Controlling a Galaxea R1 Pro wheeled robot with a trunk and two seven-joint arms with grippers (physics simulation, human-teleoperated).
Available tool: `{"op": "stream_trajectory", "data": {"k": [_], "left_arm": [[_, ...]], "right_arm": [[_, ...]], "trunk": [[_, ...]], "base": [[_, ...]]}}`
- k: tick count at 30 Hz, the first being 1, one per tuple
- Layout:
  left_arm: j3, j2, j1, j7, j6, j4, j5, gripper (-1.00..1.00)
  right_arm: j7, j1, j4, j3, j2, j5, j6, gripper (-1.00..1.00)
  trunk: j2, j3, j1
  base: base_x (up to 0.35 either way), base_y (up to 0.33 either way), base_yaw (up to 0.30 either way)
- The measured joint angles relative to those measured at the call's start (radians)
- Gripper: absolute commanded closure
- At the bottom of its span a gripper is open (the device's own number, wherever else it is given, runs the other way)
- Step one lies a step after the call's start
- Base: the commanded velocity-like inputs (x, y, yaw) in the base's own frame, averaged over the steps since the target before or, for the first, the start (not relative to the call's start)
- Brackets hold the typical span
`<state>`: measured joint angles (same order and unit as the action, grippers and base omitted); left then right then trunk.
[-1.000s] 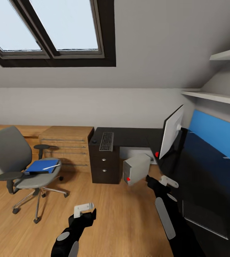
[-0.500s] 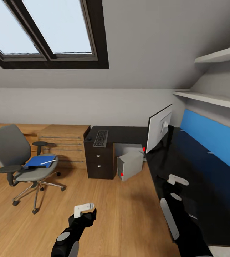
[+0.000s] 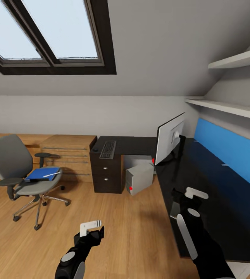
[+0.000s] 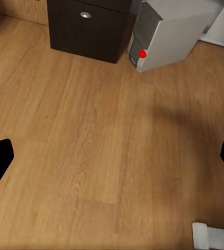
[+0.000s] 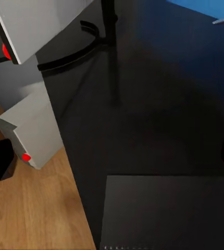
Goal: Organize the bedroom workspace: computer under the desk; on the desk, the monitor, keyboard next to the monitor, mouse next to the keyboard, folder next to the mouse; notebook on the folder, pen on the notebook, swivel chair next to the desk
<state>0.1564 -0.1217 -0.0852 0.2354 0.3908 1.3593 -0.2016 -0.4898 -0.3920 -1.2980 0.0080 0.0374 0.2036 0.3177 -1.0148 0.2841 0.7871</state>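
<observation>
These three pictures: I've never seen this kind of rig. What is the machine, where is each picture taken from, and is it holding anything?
It is a simulated wheeled robot with two arms. The large picture comes from its head camera, looking down over both arms: the left end effector hangs over the wood floor, the right end effector over the black desk. The other two come from cameras on the wrists. The left wrist view looks at the floor and the grey computer; the right wrist view looks at the desk top and the monitor. On the desk stand the monitor and, at the far end, the keyboard. The folder, with the pen on it, lies on the chair. Both end effectors look open, holding nothing.
</observation>
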Motion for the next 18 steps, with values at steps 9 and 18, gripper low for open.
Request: {"op": "stream_trajectory", "data": {"k": [9, 18], "left_arm": [[0.0, 0.0, 0.0, 0.001, 0.0, 0.0, 0.001, -1.0], [0.001, 0.0, 0.0, 0.0, 0.0, 0.0, 0.002, -1.0]], "right_arm": [[0.002, 0.0, 0.0, 0.0, 0.0, 0.0, 0.0, -1.0], [0.007, 0.0, 0.001, 0.0, -0.001, 0.001, 0.0, -1.0]], "trunk": [[0.0, 0.0, 0.0], [0.0, 0.0, 0.0]], "base": [[-0.001, -0.272, 0.0], [0.0, -0.312, 0.0]]}}
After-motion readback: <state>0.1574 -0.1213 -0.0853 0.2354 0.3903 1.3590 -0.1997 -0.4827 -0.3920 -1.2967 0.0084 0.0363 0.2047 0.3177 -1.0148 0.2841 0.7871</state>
